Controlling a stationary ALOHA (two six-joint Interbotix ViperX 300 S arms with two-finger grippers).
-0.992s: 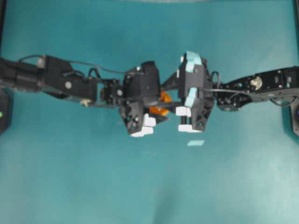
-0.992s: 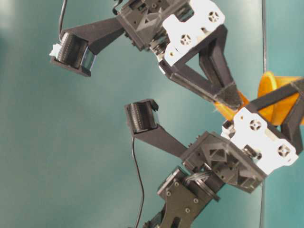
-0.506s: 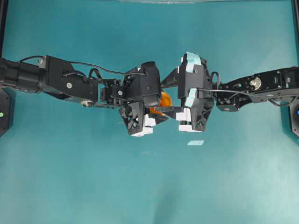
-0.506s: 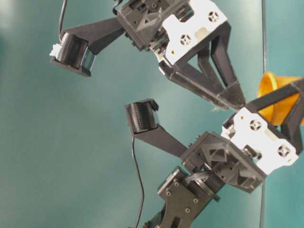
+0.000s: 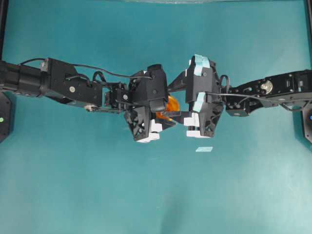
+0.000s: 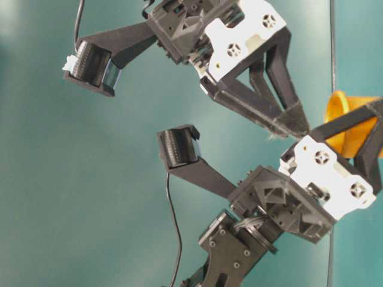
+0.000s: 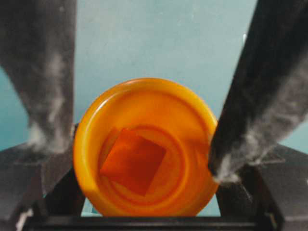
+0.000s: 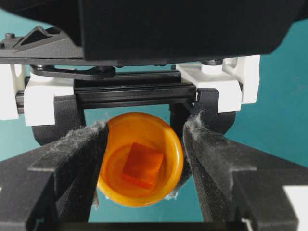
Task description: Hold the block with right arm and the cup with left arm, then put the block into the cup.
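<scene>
2 black jointed arms, left arm [image 5: 73, 87] with a thin black cable, right arm [image 5: 263, 92] with light blue tape strips

Light over the teal table [image 5: 73, 185] is even and fairly bright from overhead, with a faint pale sheen along the 12 o'clock edge and only soft, weak shadows under the arms. The overhead view is slightly soft all over and darkens at the 9 and 3 o'clock borders. The table-level view has a pale glare patch at about 10 o'clock and mild blur on the black arm parts. In the left wrist view the black fingers [image 7: 43, 72] are close and badly out of focus, grey and smeared, while the cup [image 7: 144, 149] glows saturated orange with a gloss on its rim. The right wrist view is sharper, and the top housing is nearly black.
</scene>
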